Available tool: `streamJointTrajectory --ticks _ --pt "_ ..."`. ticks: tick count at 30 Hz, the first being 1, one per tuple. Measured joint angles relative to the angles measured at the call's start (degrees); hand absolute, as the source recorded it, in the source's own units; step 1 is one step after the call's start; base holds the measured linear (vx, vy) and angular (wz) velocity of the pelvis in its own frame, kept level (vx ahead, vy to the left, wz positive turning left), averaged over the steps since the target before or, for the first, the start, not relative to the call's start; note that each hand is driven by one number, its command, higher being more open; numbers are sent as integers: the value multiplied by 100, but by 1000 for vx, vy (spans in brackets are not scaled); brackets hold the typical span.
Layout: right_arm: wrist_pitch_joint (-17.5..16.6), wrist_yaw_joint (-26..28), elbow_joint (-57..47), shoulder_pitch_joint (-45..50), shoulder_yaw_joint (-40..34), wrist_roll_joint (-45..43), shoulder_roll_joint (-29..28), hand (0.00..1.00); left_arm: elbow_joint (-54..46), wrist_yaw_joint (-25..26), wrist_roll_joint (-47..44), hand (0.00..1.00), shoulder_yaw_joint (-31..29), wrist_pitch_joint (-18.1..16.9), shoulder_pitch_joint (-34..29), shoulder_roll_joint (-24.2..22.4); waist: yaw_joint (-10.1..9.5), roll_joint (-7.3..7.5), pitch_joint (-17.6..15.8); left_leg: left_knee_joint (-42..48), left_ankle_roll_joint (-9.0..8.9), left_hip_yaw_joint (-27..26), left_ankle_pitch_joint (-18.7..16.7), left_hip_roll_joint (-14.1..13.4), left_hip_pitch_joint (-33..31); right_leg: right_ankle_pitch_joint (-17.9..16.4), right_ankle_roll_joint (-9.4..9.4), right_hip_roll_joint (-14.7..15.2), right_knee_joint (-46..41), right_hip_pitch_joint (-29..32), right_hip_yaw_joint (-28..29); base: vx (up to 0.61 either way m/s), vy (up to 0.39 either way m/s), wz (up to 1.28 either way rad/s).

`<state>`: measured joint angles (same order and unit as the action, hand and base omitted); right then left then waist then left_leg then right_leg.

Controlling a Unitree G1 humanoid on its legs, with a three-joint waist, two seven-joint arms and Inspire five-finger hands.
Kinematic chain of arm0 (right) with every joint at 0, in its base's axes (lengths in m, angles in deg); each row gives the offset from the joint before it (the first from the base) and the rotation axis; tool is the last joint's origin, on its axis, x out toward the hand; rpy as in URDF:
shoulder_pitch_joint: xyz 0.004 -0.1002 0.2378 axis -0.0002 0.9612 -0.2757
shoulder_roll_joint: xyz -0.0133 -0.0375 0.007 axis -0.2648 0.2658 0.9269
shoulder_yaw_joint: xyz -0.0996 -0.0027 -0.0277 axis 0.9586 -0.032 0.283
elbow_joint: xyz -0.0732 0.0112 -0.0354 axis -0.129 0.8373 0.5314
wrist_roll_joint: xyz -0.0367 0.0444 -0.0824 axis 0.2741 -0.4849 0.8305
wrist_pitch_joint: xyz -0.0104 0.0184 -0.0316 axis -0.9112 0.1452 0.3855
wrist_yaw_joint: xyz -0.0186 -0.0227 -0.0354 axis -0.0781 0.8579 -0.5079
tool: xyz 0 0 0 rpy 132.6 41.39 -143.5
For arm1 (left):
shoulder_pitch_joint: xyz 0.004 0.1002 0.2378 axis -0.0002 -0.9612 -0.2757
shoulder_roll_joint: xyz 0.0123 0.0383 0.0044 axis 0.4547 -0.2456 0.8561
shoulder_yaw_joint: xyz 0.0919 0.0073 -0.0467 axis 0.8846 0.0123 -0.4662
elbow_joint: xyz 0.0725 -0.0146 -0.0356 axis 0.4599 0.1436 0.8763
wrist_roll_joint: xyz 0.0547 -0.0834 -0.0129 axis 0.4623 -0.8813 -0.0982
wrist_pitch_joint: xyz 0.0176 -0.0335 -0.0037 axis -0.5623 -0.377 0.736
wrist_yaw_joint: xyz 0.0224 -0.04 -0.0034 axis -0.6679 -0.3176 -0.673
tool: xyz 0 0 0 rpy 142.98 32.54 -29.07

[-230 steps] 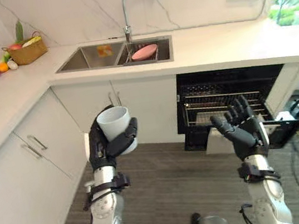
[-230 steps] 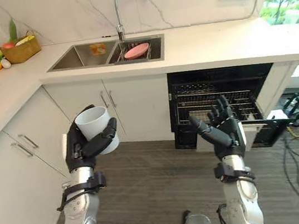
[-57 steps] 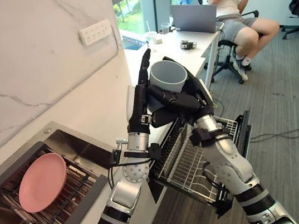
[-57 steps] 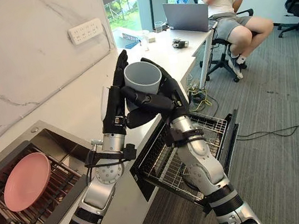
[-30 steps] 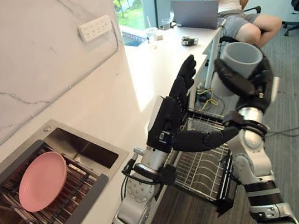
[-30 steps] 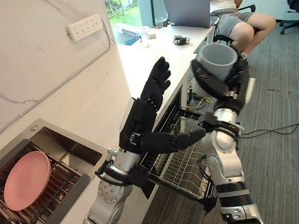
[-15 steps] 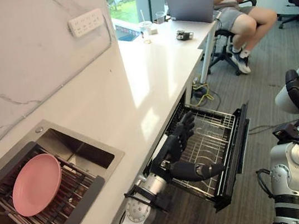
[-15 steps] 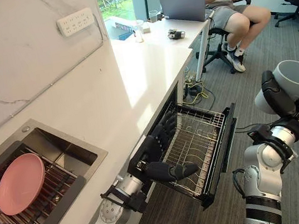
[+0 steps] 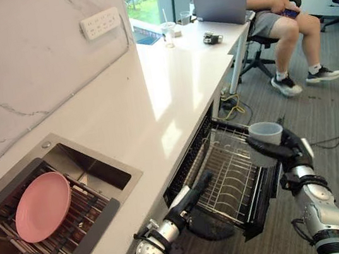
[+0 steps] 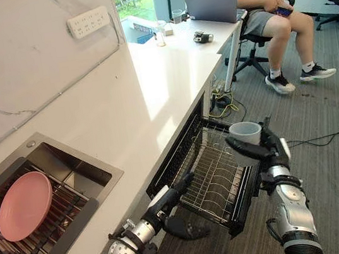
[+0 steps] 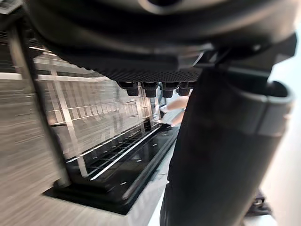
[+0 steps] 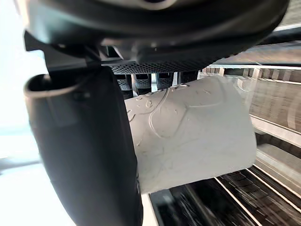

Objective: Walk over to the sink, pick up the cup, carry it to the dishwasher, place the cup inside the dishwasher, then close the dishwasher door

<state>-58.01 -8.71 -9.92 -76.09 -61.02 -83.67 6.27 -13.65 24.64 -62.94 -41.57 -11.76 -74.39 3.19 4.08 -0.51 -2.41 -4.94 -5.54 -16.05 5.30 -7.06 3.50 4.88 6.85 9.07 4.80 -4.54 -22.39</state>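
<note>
Pickup and carry look done. The pale grey cylindrical cup (image 9: 265,133) is off the sink and sits in the right hand (image 9: 293,150), whose fingers and thumb are wrapped round its wall. The right wrist view confirms a firm side grip.

The cup is in the air just above the outer end of the silver wire dishwasher rack (image 9: 227,169), which is drawn fully out. It is not yet in the rack and touches no wire.

The left hand (image 9: 190,202) is low beside the near side of the rack, fingers straight and holding nothing.

Left to do:
- lower the cup into the rack
- let go of it
- push the rack in
- shut the dark front panel (image 9: 266,199) at the outer end of the rack (the door, I take it)

My estimate is a bit past halfway.

The cup's long axis is near upright, with the mouth up and the base down toward the rack. It leans slightly, though I can't tell which way.
</note>
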Motion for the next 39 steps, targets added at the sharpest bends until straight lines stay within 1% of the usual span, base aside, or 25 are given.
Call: streamJointTrajectory --ticks 2,5,8,12,15,17,18,20,21,22,25,26,29,31,33,35,37,38,39 --pt "1 103 238 1 103 30 1 0 198 12 97 100 48 88 -39 110 2 -5 -17 -21 0 26 0 10 30 -56 58 17 4 -36 -59 -32 2 6" --pt "0 240 563 2 274 269 1 0 639 105 467 100 44 147 -189 193 -3 -14 -25 -32 -2 58 0 13 28 -32 80 132 -1 -82 -621 1 3 2" --pt "-1 255 768 -19 327 553 8 0 868 97 851 100 46 189 -242 223 -4 -28 -46 -31 -4 121 -1 15 4 12 31 126 -2 -121 -685 48 -9 10" --pt "-1 253 1036 -120 446 823 23 0 1012 59 926 100 47 285 -300 220 -16 -44 -136 -7 -3 177 0 33 -3 17 40 141 -2 -157 -757 27 0 10" --pt "-18 190 1412 -265 446 899 101 0 1275 90 921 100 39 409 -346 221 -20 -130 -222 -6 15 297 22 81 -58 22 62 185 -2 -183 -883 -4 15 21" --pt "-37 142 1521 -348 427 928 280 0 1556 127 925 100 -77 468 -368 223 -23 -264 -347 -4 57 461 87 136 -178 40 90 230 -3 -174 -1041 -21 29 36" --pt "-54 130 1593 -410 419 974 325 0 1632 152 925 100 -123 483 -369 225 -24 -299 -388 -4 62 491 105 143 -212 50 96 235 -3 -161 -1071 -41 29 32" --pt "-164 35 1814 -720 387 1200 479 0 1812 378 900 100 -377 563 -332 207 -57 -436 -622 -2 73 615 187 165 -321 92 86 248 -6 -136 -1196 -70 30 27" --pt "-168 8 1861 -791 387 1270 513 0 1847 429 884 100 -421 571 -311 198 -79 -467 -673 -1 78 635 203 167 -337 102 84 249 -7 -133 -1212 -80 31 22" --pt "-177 -27 1935 -897 386 1356 582 0 1909 483 762 100 -493 573 -294 155 -133 -533 -782 0 81 673 227 171 -358 108 80 252 -19 -133 -1237 -61 24 13" --pt "-229 -81 2146 -1031 375 1461 685 0 2100 567 346 100 -728 561 -261 19 -184 -664 -918 2 89 815 301 179 -508 106 79 259 -74 -55 -1377 -73 28 26" --pt "-243 -112 2328 -1176 372 1519 703 0 2269 582 24 100 -912 573 -219 -33 -193 -723 -1043 2 82 844 327 181 -561 103 75 272 -113 -10 -1399 -49 23 14" --pt "-287 -152 2499 -1372 322 1549 737 0 2539 641 -492 100 -1278 578 -157 -188 -226 -835 -1269 6 102 888 371 208 -683 80 54 334 -259 137 -1424 -48 43 9" --pt "-321 -236 2768 -1568 153 1598 819 0 2724 795 -799 100 -1503 547 -16 -281 -337 -931 -1494 7 122 944 438 233 -843 23 42 421 -475 339 -1453 -34 38 17" --pt "-325 -278 2884 -1670 152 1766 917 0 2758 816 -1133 100 -1567 497 25 -305 -393 -973 -1659 8 119 1059 496 269 -999 -39 39 495 -653 486 -1545 -32 34 30" --pt "-361 -310 2929 -1750 158 1806 950 0 2774 1007 -1681 100 -1707 522 34 -344 -501 -979 -1860 8 129 1172 548 311 -1104 -114 41 584 -836 585 -1617 -13 29 28" --pt "-377 -328 2929 -1827 168 1806 945 0 2835 1079 -1952 100 -1878 572 34 -427 -529 -1001 -1961 8 131 1247 563 353 -1138 -157 63 645 -933 598 -1689 -9 16 23" --pt "-376 -345 2928 -1851 174 1807 945 0 2864 1083 -2024 100 -1964 570 34 -486 -624 -1021 -1977 8 129 1294 569 386 -1176 -204 75 708 -1035 645 -1720 -9 11 24" --pt "-376 -352 2928 -1867 189 1807 936 0 2854 1056 -2016 100 -1963 537 34 -491 -654 -1023 -1984 8 127 1325 574 397 -1189 -225 82 727 -1070 648 -1745 -9 -4 27"
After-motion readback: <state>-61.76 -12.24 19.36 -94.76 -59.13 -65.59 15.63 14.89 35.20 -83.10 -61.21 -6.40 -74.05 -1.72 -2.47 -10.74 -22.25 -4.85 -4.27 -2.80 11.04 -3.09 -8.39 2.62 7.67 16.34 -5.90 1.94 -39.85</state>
